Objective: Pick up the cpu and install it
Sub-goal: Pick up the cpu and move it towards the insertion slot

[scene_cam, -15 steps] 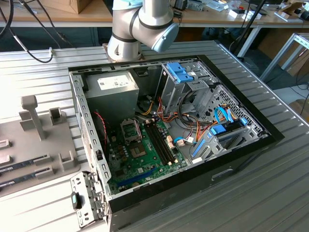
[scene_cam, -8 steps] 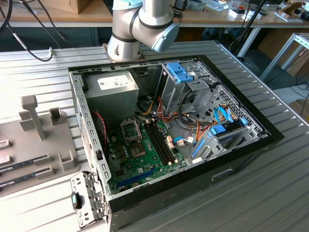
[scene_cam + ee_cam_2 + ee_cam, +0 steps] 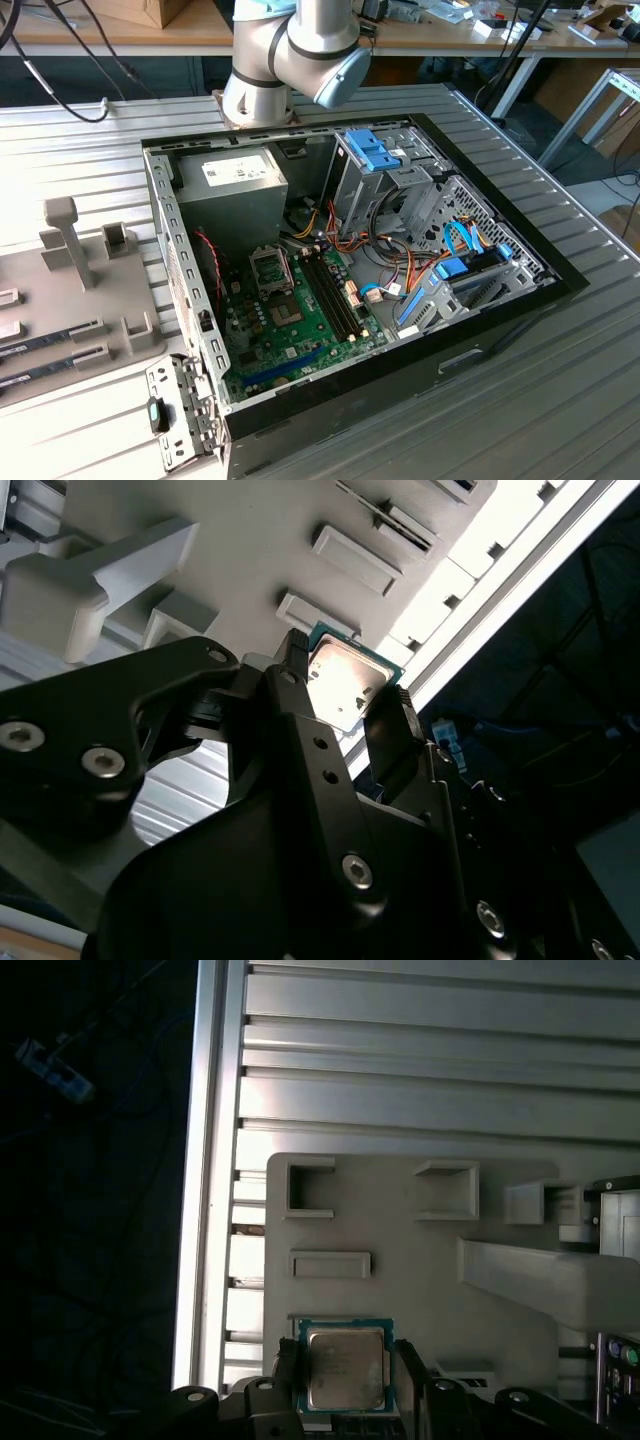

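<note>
The cpu (image 3: 345,1368), a small silvery square with a thin green rim, sits between my gripper's (image 3: 345,1380) two black fingers (image 3: 283,1365), which press on its opposite edges. In the second wrist view the cpu (image 3: 343,683) shows at the gripper's (image 3: 341,692) tips, with a finger (image 3: 392,732) against its side. It hangs above the grey fixture tray (image 3: 400,1220), apart from the tray's surface. In the exterior view the open computer case (image 3: 480,330) holds the green motherboard (image 3: 290,330) with its black cpu socket (image 3: 270,268).
The arm's base joints (image 3: 290,50) stand behind the case. The grey tray (image 3: 90,300) at the exterior view's left carries two long memory sticks (image 3: 50,352) and an upright post (image 3: 65,240). A power supply (image 3: 230,190), drive cages (image 3: 390,170) and cables crowd the case.
</note>
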